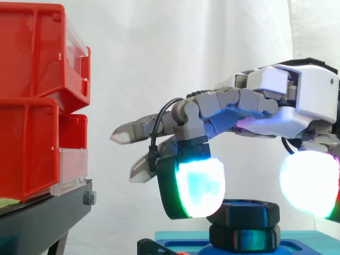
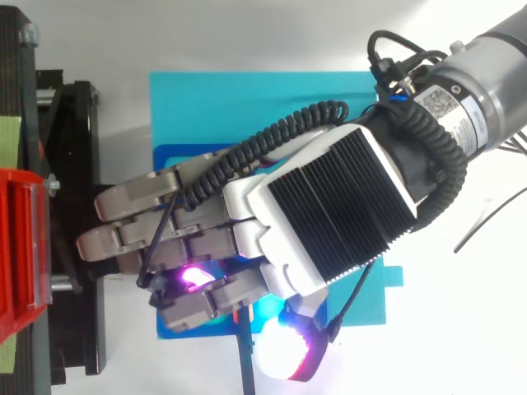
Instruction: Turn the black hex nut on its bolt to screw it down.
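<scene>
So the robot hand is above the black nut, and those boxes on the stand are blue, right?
Not quite. The hand is above the black nut, but the boxes on the stand are red, not blue. The side view shows it.

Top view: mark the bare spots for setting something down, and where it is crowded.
Free: the strip of blue base between its upper edge and the hand; the white surface right of the base, below the arm. Crowded: over the black hex nut beneath the hand, and the gap toward the black stand.

Hand [image 2: 329, 214] over cyan board [image 2: 247, 103]
</scene>
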